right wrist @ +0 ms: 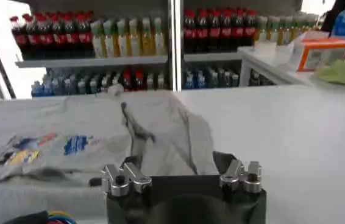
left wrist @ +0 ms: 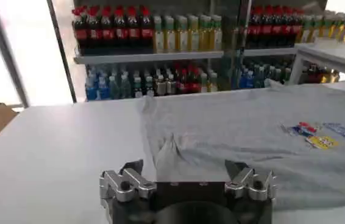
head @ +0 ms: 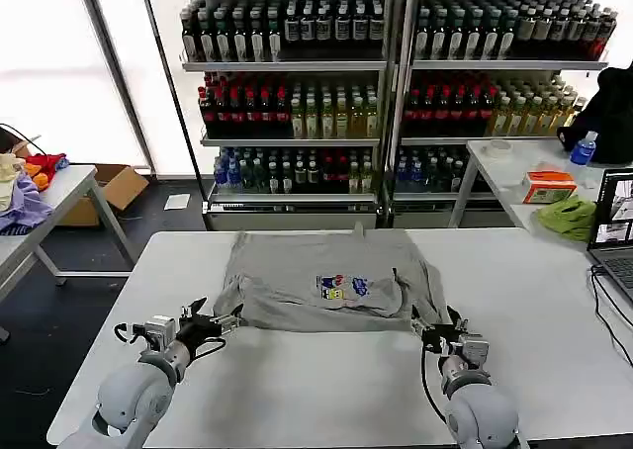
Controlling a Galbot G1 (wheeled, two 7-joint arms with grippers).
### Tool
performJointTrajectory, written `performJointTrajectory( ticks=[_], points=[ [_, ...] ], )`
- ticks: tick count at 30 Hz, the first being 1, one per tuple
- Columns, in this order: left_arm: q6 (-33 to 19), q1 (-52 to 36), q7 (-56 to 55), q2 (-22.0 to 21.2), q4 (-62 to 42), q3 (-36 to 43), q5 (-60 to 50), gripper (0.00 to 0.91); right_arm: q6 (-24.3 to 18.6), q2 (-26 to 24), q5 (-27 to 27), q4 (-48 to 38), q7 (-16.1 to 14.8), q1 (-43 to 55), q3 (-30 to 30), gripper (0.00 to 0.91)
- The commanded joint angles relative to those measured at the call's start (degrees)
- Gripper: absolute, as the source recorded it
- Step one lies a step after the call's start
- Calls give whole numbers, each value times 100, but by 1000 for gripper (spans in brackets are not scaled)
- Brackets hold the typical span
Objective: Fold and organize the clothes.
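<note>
One of the clothes, a grey short-sleeved shirt (head: pixel 287 271) with a small multicoloured chest print (head: pixel 342 287), lies partly folded in the middle of the white table (head: pixel 326 390). My left gripper (head: pixel 220 316) sits open at the shirt's near left corner. In the left wrist view the shirt (left wrist: pixel 239 131) has its near edge between the spread fingers of the left gripper (left wrist: pixel 184 167). My right gripper (head: pixel 441 323) is open at the near right corner. The right wrist view shows the creased shirt (right wrist: pixel 99 131) just ahead of the right gripper (right wrist: pixel 171 165).
Shelves of drink bottles (head: pixel 386 93) stand behind the table. A side table at the right holds a green cloth (head: pixel 569 217), an orange box (head: pixel 549 185) and a laptop (head: pixel 613 231). At the far left, another table carries coloured cloths (head: pixel 25 197), with a cardboard box (head: pixel 114 187) beside it.
</note>
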State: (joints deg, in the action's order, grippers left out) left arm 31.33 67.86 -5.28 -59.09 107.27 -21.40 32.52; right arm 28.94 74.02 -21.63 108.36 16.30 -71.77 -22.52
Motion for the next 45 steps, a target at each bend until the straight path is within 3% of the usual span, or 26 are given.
performJointTrajectory(
  ticks=[1, 2, 4, 5, 6, 7, 30, 38, 45],
  points=[
    [-96, -24, 8, -123, -466, 63, -41, 907, 52, 27, 22, -179, 107, -18, 126, 0],
    [-112, -26, 24, -126, -490, 65, -37, 897, 43, 32, 17, -183, 120, -14, 165, 0],
    [-117, -26, 32, -139, -532, 83, -32, 725, 52, 30, 11, -183, 152, -24, 187, 0],
    [-121, -27, 33, -152, -552, 89, -13, 302, 55, 24, 7, -177, 150, -36, 190, 0],
    [-128, -26, 32, -167, -559, 99, 62, 40, 55, 2, -20, -162, 159, -53, 187, 0],
    [-128, -22, 43, -162, -558, 105, 85, 0, 55, -16, -32, -157, 166, -63, 184, 0],
    [-280, 206, -40, -192, -275, -84, 193, 10, 102, -167, -420, -23, 63, -62, 91, 0],
    [-147, 688, -235, -251, 305, -204, 123, 10, 157, -267, -600, 437, -41, -304, 133, 0],
    [-18, 1687, -249, -144, 1020, -437, 95, 10, 176, -538, -653, 1024, -63, -1037, -52, 0]
  ],
)
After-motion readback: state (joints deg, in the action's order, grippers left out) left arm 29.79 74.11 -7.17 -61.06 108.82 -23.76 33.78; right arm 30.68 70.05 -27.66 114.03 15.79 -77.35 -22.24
